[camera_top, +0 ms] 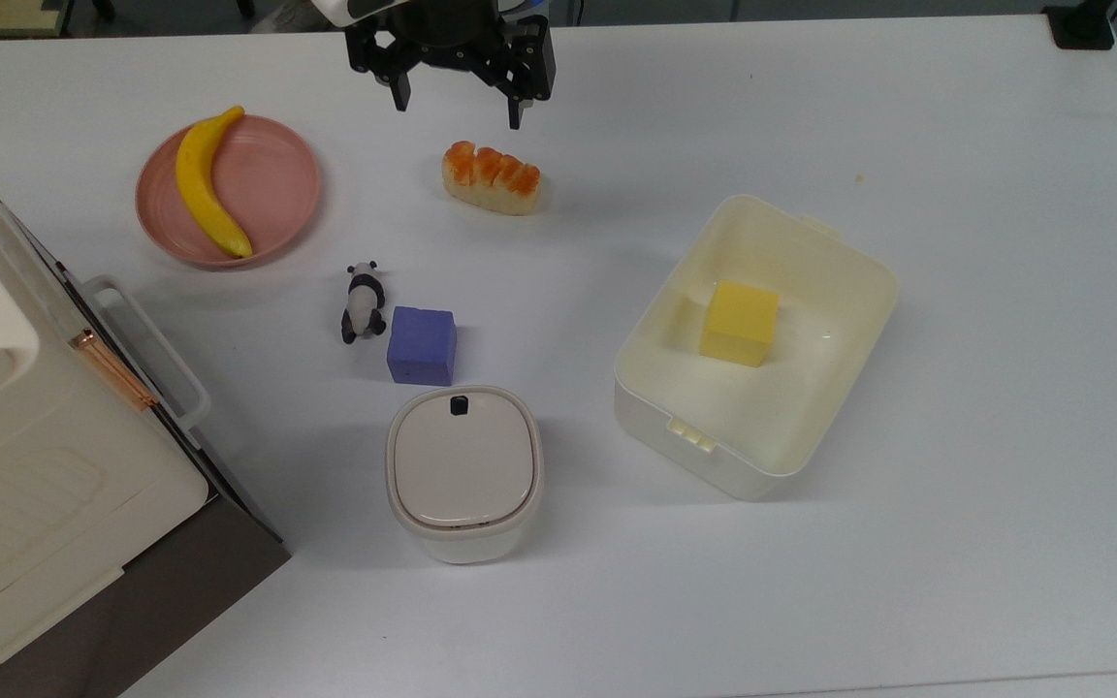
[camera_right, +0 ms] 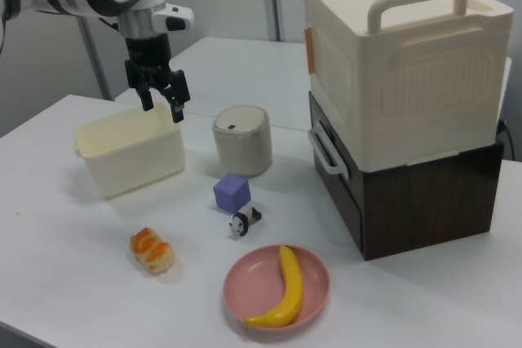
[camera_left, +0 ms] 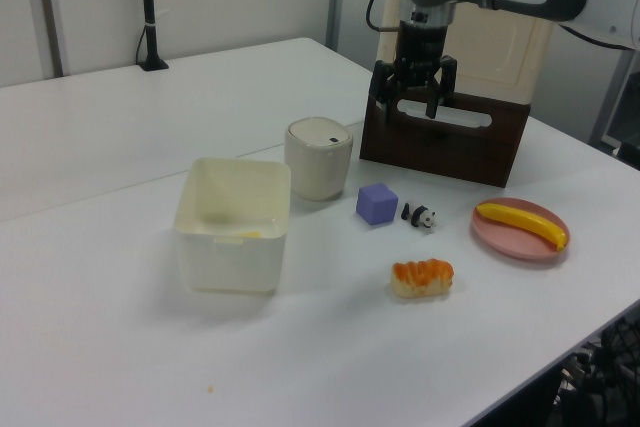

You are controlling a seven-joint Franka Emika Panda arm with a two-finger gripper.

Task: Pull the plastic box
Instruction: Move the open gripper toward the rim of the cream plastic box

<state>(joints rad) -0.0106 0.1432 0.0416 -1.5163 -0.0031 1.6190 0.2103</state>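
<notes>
Top view reveals a yellow cube inside the plastic box; the gripper hangs above the table, jaws spread

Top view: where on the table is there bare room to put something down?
Free: the table to the top view's right of the plastic box, and the strip along its bottom edge. Crowded: between the pink plate, panda, purple cube and canister.

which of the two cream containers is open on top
The plastic box, the large rectangular tub, is open, with a yellow cube visible inside. The smaller rounded canister has its lid on.
</notes>
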